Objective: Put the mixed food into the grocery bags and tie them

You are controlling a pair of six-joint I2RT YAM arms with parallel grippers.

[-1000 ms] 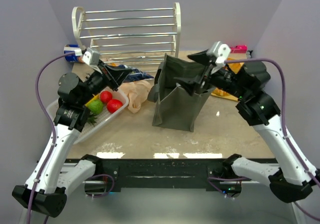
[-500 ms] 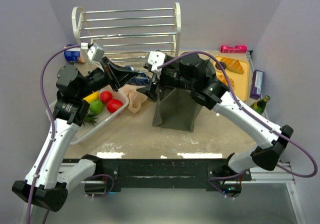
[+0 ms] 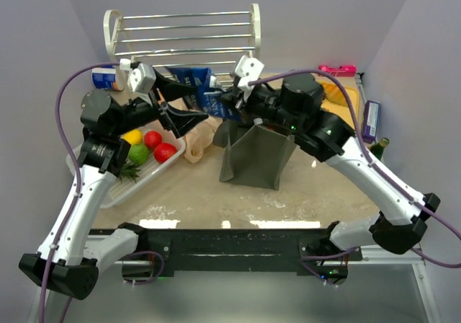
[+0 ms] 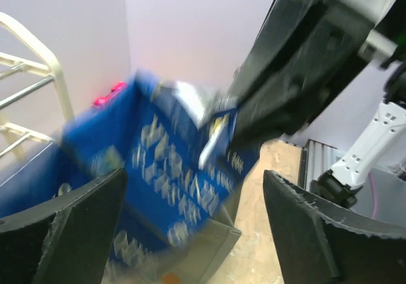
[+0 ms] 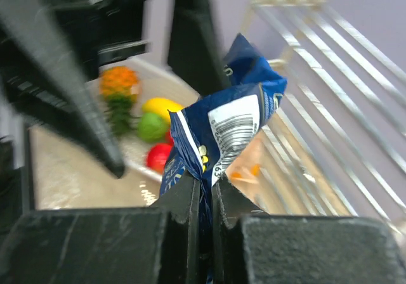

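Blue snack packet point(image 3: 193, 79) hangs in the air, pinched at its crimped edge by the right gripper point(image 3: 225, 101), whose jaws we see pressed together on the foil in the right wrist view point(image 5: 204, 198). It sits left of the open mouth of the olive tote point(image 3: 252, 157), above the peach plastic bag point(image 3: 196, 141) and in front of the wire rack point(image 3: 187, 42). The left gripper point(image 3: 193, 105) has its jaws spread wide, and in its own view point(image 4: 193, 176) the packet point(image 4: 165, 170) lies between the two fingers; we cannot tell whether either finger touches it. The tote stands upright on the table point(image 3: 288, 200), with the peach bag crumpled just beside its left wall. Red, green and yellow fruits point(image 3: 164, 152) lie in the white tray point(image 3: 155, 175) at the left; the right wrist view also shows an orange one point(image 5: 119, 81) there.
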